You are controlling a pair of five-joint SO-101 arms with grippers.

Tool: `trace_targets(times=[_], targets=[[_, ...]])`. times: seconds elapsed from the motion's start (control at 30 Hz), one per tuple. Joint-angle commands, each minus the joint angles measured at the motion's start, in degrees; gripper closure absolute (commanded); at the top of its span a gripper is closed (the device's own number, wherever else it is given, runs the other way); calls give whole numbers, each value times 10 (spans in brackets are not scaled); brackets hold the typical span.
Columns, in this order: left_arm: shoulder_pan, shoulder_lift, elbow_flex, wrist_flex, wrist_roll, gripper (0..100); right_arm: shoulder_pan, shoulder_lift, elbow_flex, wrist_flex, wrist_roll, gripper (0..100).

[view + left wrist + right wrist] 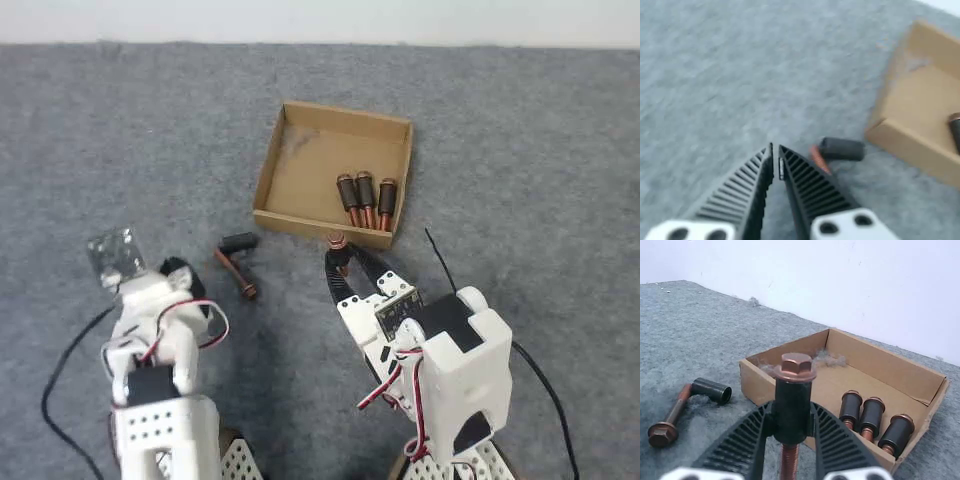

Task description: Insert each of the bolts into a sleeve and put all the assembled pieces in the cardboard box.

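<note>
The assembled piece, a copper bolt seated in a black sleeve, stands upright, head up and thread hanging below. The right gripper clamps it by the sleeve, one finger on each side.

The cardboard box lies directly ahead of those fingers. The held piece sits just on your side of the box's near wall, so the coming move is probably a short carry forward over that wall before you let go.

Three finished pieces already lie side by side against the box's right wall, with their long axes running near to far. Bare floor is open to their left, and the right arm is much the nearer to the box.

One loose bolt and one loose sleeve lie touching on the grey mat, not yet joined. They are just to the right of the left gripper, whose fingers are drawn almost together on nothing.
</note>
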Motion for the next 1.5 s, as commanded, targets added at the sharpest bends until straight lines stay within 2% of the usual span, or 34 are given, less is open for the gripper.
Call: trace_targets(times=[0.0, 0.07, 0.27, 0.43, 0.63, 0.7, 1.07, 1.23, 1.47], targets=[[-40, -143, -2, 84, -7, 989, 13, -5, -13, -15, -4, 992], [-48, -170, -2, 119, -7, 989, 13, -5, -13, -15, -4, 992], [-47, -125, -1, 92, -7, 988, 30, -9, -25, -15, -4, 992], [-47, -124, -1, 113, -62, 988, 58, -20, -58, -15, 0, 992], [-47, -124, -1, 115, -68, 988, 59, -130, -62, -12, 1, 992], [-47, -124, -1, 115, -68, 988, 59, -174, -76, 19, 1, 992], [-47, -124, -1, 117, -68, 988, 58, -377, -257, 470, -2, 992], [-47, -124, -1, 117, -68, 988, 57, -407, -345, 698, -3, 992], [-47, -124, -1, 117, -68, 988, 57, -405, -466, 915, -4, 992]])
